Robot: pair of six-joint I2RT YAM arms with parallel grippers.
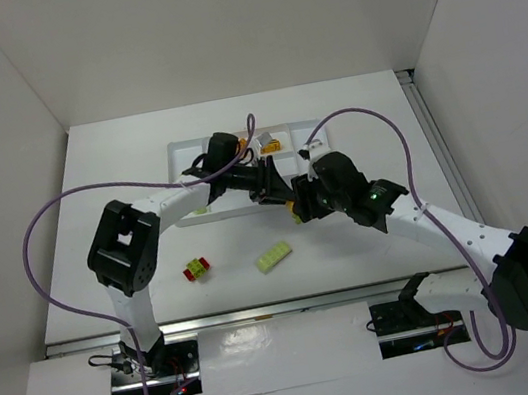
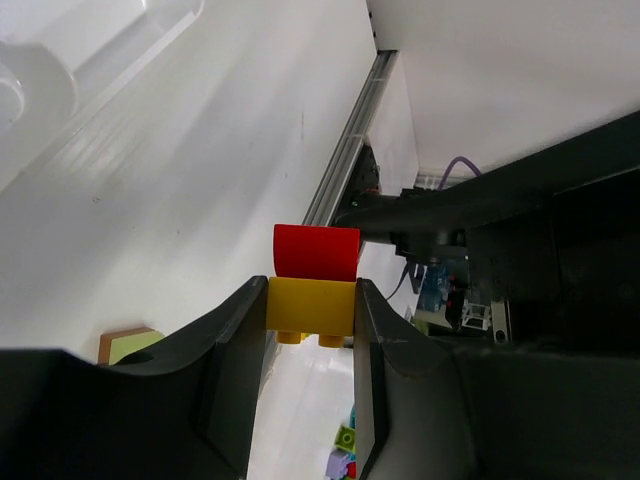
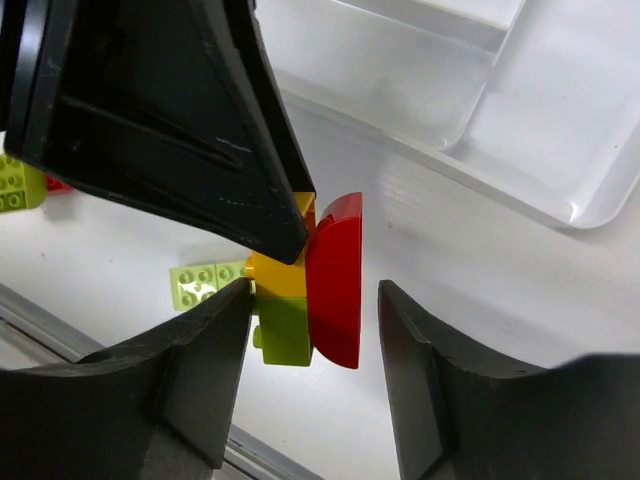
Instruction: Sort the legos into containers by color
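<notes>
A small stack of legos hangs above the table between both grippers: a yellow brick (image 3: 275, 275), a light green brick (image 3: 288, 330) and a red curved piece (image 3: 335, 280). My left gripper (image 2: 310, 312) is shut on the yellow brick (image 2: 310, 305), with the red piece (image 2: 316, 252) beyond its tips. My right gripper (image 3: 312, 300) stands open around the stack. Its left finger touches the green and yellow bricks, and a gap separates its right finger from the red piece. In the top view the grippers (image 1: 292, 203) meet just in front of the white tray (image 1: 177, 161).
A light green flat lego (image 1: 275, 255) and a small red, yellow and green stack (image 1: 196, 268) lie on the table in front. A yellow brick (image 1: 272, 143) sits in a tray compartment. White walls enclose the table.
</notes>
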